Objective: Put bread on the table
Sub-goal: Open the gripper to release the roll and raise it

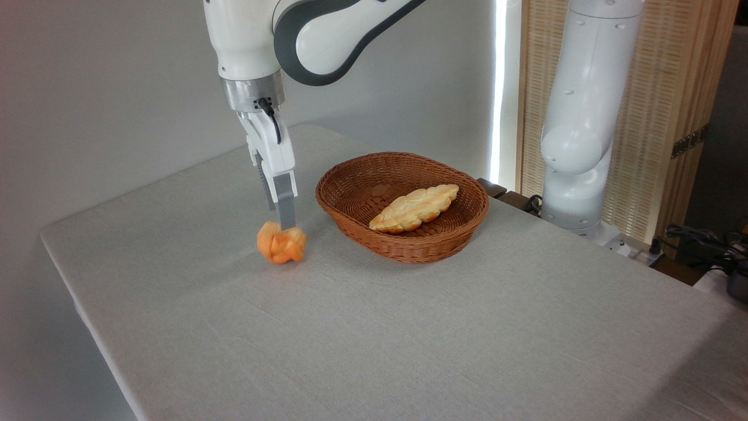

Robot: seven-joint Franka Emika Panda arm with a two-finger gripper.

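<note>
The fingers [286,217] point straight down, the near grey tip meeting the top of the bread [281,245] and the far one ending above it. Two fingers show, one behind the other, with the near grey one reaching lowest; they are opening and letting go of the bun, though the exact contact is hidden by the near finger. The gripper [283,225] hangs from a white wrist with a silver collar and a short black cable.

The bread is a small, round, golden-orange bun with a ridged top. It sits low at the desk [374,327], seemingly touching or only just above the light grey cloth; a faint shadow lies right under it, and whether it bears its weight there cannot be told. It is outside the basket [403,245], just to the left of the woven brown rim and apart from it.

Inside the wicker basket lies a longer, pale braided loaf [414,207], resting aslant on the bottom.

The arm's white column [578,117] rises at the right, beyond the desk's far edge, in front of a wooden slatted screen [660,117]. A plain grey wall [117,88] stands behind the left part.
</note>
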